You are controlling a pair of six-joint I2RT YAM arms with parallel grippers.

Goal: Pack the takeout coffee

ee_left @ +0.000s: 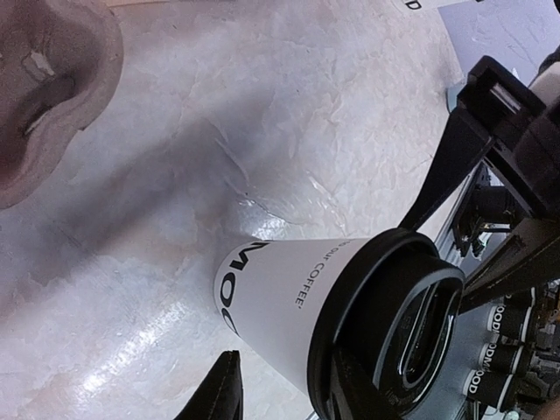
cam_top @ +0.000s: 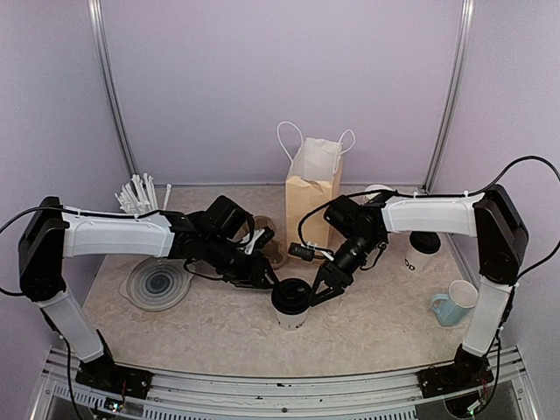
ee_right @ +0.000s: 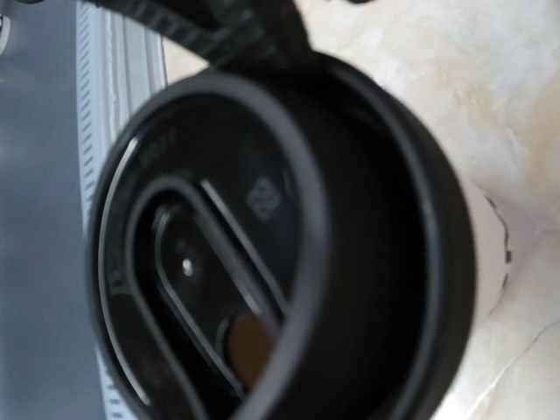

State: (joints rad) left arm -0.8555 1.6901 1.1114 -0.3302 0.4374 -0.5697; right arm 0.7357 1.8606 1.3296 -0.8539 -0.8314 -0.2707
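upright white paper cup with black plastic lid: right gripper has both fingertips at the right side of the lid, not around it. left gripper just beside, state unclear.

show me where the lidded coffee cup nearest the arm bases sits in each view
top external: the lidded cup stands low centre, in front of the paper bag.
left wrist: the lidded cup is lower right, slanting across the picture, with its lid toward the right edge.
right wrist: the lidded cup fills most of the frame, lid facing the camera.
shared landmark: the mottled beige table under it.
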